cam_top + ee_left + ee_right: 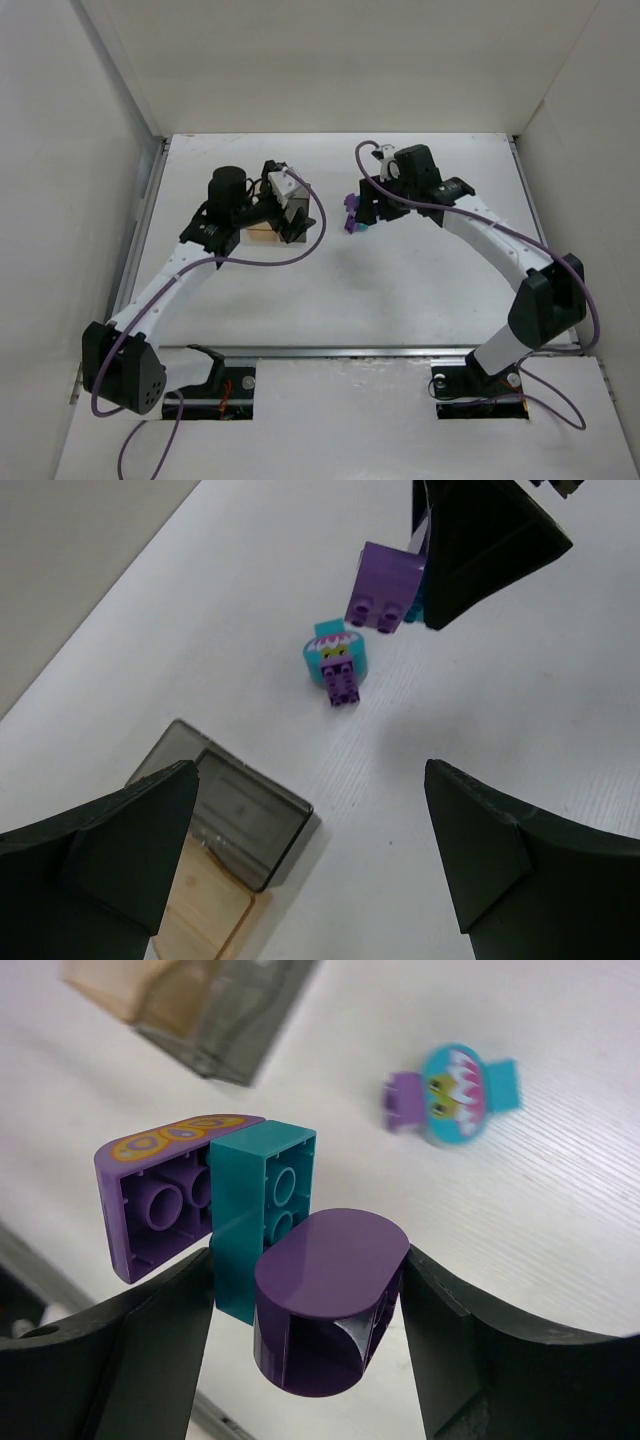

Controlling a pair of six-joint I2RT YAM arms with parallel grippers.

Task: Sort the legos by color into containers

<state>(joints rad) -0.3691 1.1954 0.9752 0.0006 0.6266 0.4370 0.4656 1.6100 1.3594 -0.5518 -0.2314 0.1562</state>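
right wrist shows a mixed clump gripped, sorting barely begun

the white table (420,290) carries everything. the two joined translucent plastic boxes, one amber (205,910) and one smoky grey (245,815), sit just below the left gripper (310,780), whose fingers stand wide apart with nothing between them. the right gripper (308,1260) is clamped on a clump of three bricks near the boxes but not over them: a purple arched brick with a yellow print (165,1200), a teal rectangular brick (265,1210) and a purple rounded brick (330,1295). a round teal piece with printed teeth (452,1095), with a small purple brick attached, lies loose on the table. the step in hand looks like pick-up. next, the clump likely needs pulling apart, since dropping it whole would mix colours.
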